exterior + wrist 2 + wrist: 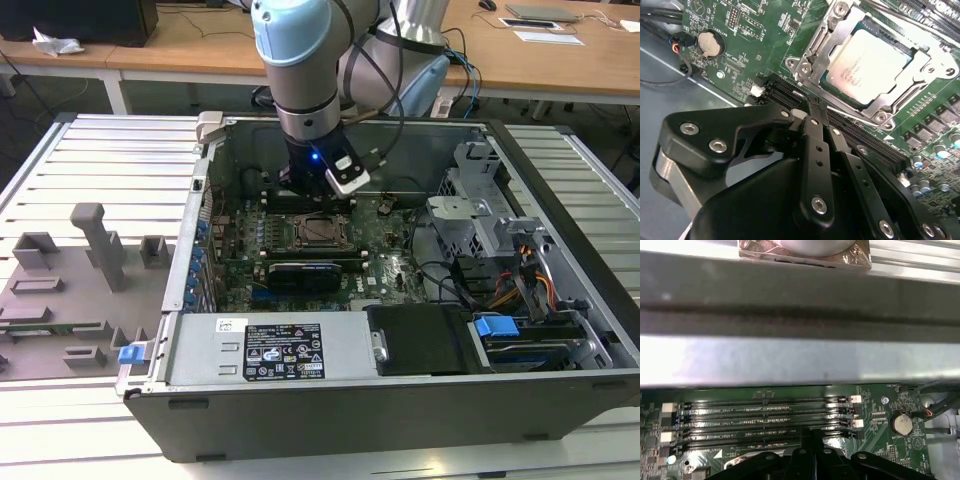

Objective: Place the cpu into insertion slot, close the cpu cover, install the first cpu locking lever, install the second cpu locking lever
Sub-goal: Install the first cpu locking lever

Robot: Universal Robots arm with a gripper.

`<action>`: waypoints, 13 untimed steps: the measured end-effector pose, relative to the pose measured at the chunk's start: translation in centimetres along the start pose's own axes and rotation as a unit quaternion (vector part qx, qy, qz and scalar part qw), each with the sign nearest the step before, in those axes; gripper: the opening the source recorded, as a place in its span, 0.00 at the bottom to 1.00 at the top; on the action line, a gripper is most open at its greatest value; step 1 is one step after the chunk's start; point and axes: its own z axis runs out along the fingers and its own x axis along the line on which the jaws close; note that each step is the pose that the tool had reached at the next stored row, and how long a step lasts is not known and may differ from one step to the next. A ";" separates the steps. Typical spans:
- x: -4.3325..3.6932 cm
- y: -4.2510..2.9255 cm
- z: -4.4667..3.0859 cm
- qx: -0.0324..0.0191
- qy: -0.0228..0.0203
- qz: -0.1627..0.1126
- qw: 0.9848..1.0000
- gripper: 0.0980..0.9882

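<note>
The cpu [870, 65], a flat square chip with a dull silver top, lies in the insertion slot [321, 232] on the green motherboard [740, 30]. The cpu cover [816, 54], a silver frame plate, lies flat around the chip. A thin metal lever rod [860, 119] runs along the socket side nearest the gripper. My gripper [809, 104] is shut, its black fingers pressed together, with the tips next to that rod's end, over the black memory slots [865, 142]. In the exterior view the gripper [318, 192] hangs just behind the socket. The gripper [812, 435] also shows in the first wrist view.
The motherboard sits in an open computer case [300, 350]. Near the gripper are the memory slots [765, 415], a coin battery [709, 44] and black cables [660, 20]. A black card [310, 272] lies in front of the socket. Drive bays and wiring [510, 280] fill the exterior view's right.
</note>
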 end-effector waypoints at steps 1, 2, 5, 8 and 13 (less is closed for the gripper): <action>0.01 0.13 0.05 0.001 -0.001 0.003 1.000 0.01; 0.06 0.30 0.24 0.004 -0.003 0.016 1.000 0.01; 0.11 0.33 0.48 0.009 -0.008 0.040 0.999 0.01; 0.14 0.36 0.60 0.011 -0.010 0.048 0.999 0.01; 0.19 0.37 0.80 0.015 -0.013 0.063 0.998 0.01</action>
